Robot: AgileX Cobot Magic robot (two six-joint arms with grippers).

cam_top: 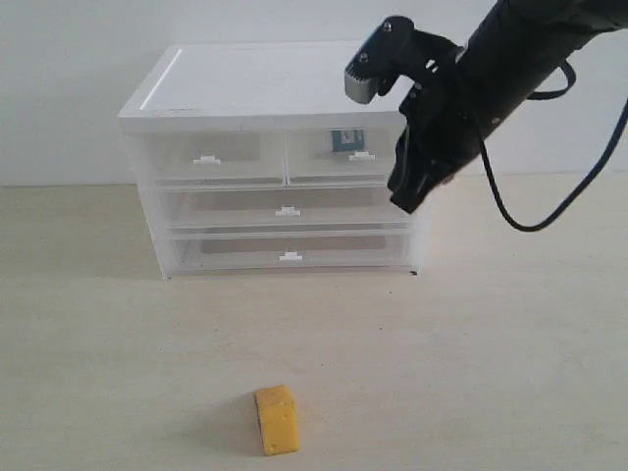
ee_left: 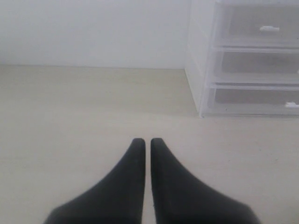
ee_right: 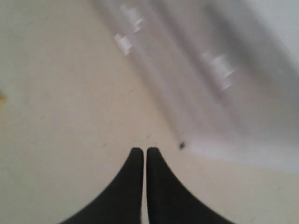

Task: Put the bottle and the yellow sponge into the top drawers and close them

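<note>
The yellow sponge [cam_top: 278, 419] stands on the table near the front edge; a sliver of it shows at the rim of the right wrist view [ee_right: 2, 98]. The bottle [cam_top: 346, 139] shows as a teal label inside the right top drawer [cam_top: 343, 155]. That drawer and the left top drawer [cam_top: 206, 157] [ee_left: 252, 28] both sit flush and shut. My right gripper [cam_top: 407, 199] [ee_right: 145, 150] hangs shut and empty in front of the unit's right front corner. My left gripper [ee_left: 145, 140] is shut and empty over bare table, left of the unit; the exterior view does not show it.
The white drawer unit [cam_top: 255, 83] [ee_left: 198, 70] stands at the back of the table, with two full-width drawers [cam_top: 287, 210] below the top pair, both shut. Its front is blurred in the right wrist view [ee_right: 219, 70]. A black cable [cam_top: 510, 211] hangs from the right arm.
</note>
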